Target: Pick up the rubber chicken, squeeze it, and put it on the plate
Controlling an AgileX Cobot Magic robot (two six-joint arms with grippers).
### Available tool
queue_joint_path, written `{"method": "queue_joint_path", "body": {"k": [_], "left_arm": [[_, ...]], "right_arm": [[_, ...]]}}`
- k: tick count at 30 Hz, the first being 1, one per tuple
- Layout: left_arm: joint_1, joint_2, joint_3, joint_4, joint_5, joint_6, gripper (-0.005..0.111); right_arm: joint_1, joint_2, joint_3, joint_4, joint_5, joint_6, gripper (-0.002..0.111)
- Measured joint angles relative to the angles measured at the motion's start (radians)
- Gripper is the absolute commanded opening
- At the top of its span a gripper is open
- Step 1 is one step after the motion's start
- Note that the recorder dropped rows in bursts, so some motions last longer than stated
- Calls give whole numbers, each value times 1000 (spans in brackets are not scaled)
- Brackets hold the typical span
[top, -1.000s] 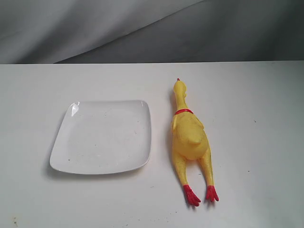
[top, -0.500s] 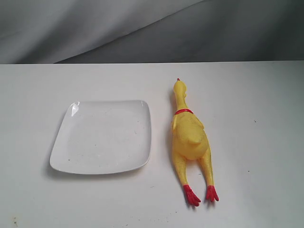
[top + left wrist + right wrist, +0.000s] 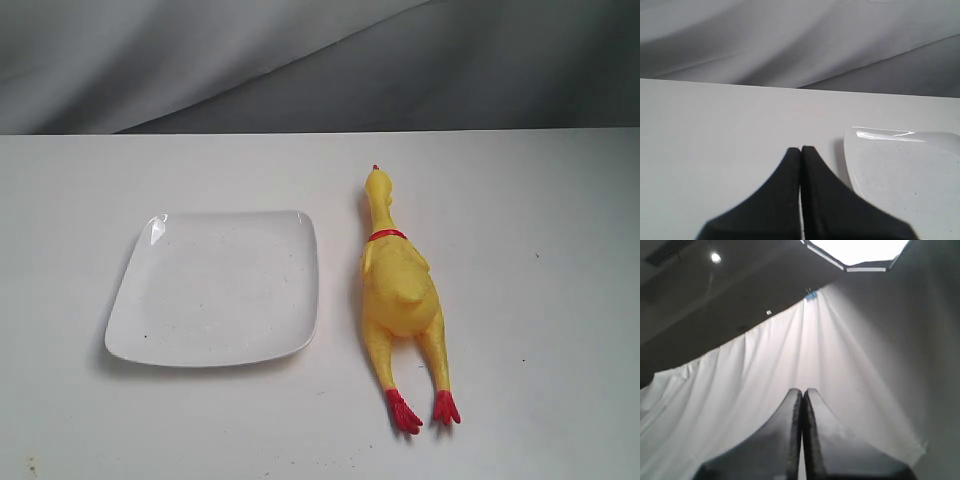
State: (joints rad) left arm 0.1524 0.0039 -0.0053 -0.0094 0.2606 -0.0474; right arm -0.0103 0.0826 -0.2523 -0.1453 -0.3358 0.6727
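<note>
The rubber chicken [image 3: 399, 290] lies on the white table, head toward the far edge, red feet toward the near edge. The white square plate [image 3: 150, 330] sits to its left, a small gap between them. Neither arm shows in the exterior view. In the left wrist view my left gripper [image 3: 801, 149] is shut with nothing in it, well above the table, with the plate's rim [image 3: 855, 165] beside it. In the right wrist view my right gripper [image 3: 802, 391] is shut and empty, pointing up at a white curtain; no table or chicken shows there.
The white table [image 3: 560, 300] ends in a far edge, and behind it hangs a grey cloth backdrop [image 3: 200, 60]. Small dark specks dot the table and the plate. A ceiling light panel [image 3: 860, 250] shows above the curtain in the right wrist view.
</note>
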Motion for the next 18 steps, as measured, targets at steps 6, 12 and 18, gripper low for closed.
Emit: {"method": "queue_joint_path", "body": {"k": [6,12,18], "left_arm": [[0,0,0,0,0,0,1],[0,0,0,0,0,0,1],[0,0,0,0,0,0,1]], "right_arm": [[0,284,-304,-155,314,60,0],[0,564,-546,-105,627,-233,0],[0,851,-724,351,967,-861,0]]}}
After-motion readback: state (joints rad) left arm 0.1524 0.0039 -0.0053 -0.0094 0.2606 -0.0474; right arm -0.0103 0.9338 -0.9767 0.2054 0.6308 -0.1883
